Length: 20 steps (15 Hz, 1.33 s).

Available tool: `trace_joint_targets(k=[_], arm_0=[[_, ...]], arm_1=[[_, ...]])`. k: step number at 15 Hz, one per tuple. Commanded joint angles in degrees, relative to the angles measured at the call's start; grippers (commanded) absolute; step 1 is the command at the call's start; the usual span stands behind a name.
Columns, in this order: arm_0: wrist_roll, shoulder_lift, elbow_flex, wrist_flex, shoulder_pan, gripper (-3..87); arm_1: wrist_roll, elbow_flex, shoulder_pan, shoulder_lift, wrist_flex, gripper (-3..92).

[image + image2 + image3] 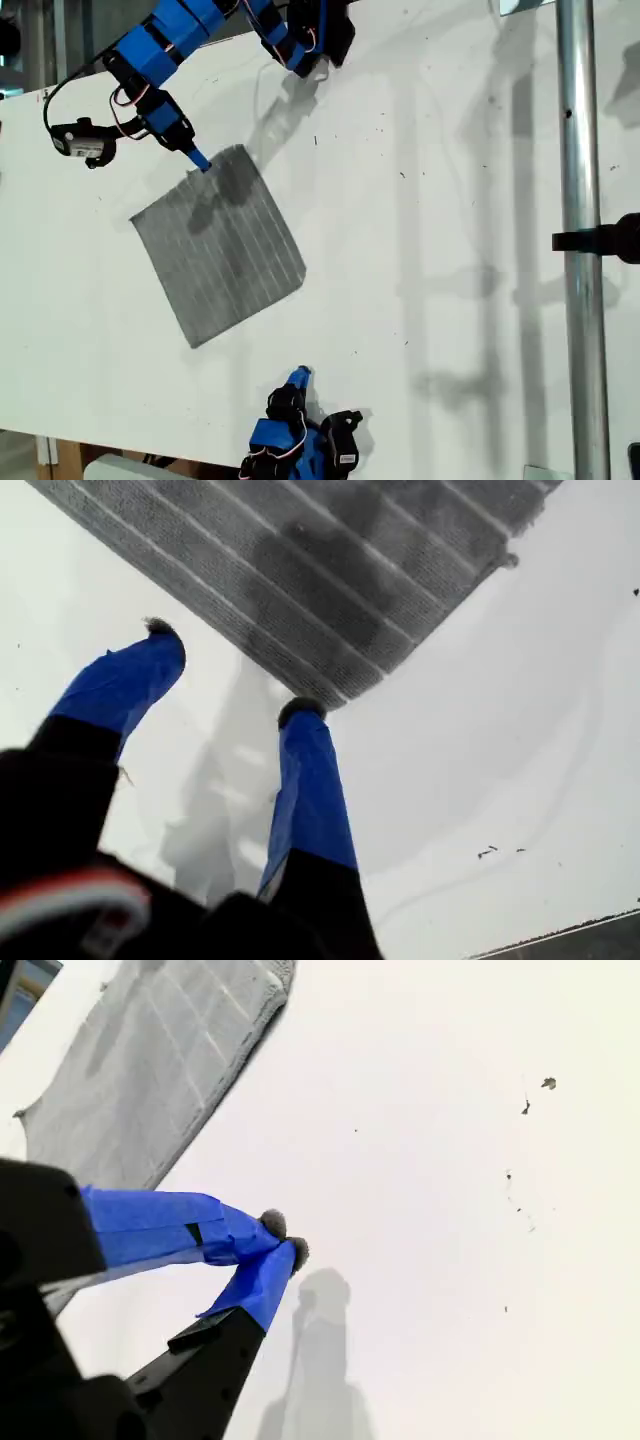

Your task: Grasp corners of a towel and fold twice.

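The grey striped towel (220, 245) lies flat on the white table (420, 200), turned like a diamond in the exterior view. My first gripper (198, 160) is open in the air near the towel's upper edge, close to its top corner (240, 150). In the first wrist view its fingertips (300, 712) hover well above the table, only one in line with the towel's corner, with nothing between them. My second gripper (300, 376) is shut and empty near the table's front edge, apart from the towel's lower corner (195, 345). The second wrist view shows my second gripper (285, 1237) on bare table, with the towel (160, 1060) farther off.
A vertical metal pole (580, 200) with a black clamp (600, 242) stands at the exterior view's right. The first arm's base (310, 40) sits at the table's far edge. A small camera (85, 140) with cables hangs off the first arm.
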<state>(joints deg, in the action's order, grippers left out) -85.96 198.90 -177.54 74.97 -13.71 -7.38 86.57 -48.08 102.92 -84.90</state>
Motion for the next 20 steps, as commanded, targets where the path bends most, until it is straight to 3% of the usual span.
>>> trace_joint_targets(k=[1, 8, 15, 20], arm_0=[[-0.44, 0.18, 0.97, 0.44, 0.88, -2.9], [1.93, 0.18, 0.35, 0.88, 1.49, -2.9], [3.96, 0.18, 0.09, 1.14, 1.32, -2.9], [3.16, 0.18, 0.09, 1.23, 1.49, -2.9]], arm_1=[[3.43, -3.25, -1.76, -1.05, 0.88, 22.8], [4.66, 3.69, -6.42, -11.34, 4.57, 26.9], [3.69, 16.17, -5.19, -18.19, 20.48, 27.2], [4.04, 14.59, -4.83, -28.92, 25.66, 24.1]])
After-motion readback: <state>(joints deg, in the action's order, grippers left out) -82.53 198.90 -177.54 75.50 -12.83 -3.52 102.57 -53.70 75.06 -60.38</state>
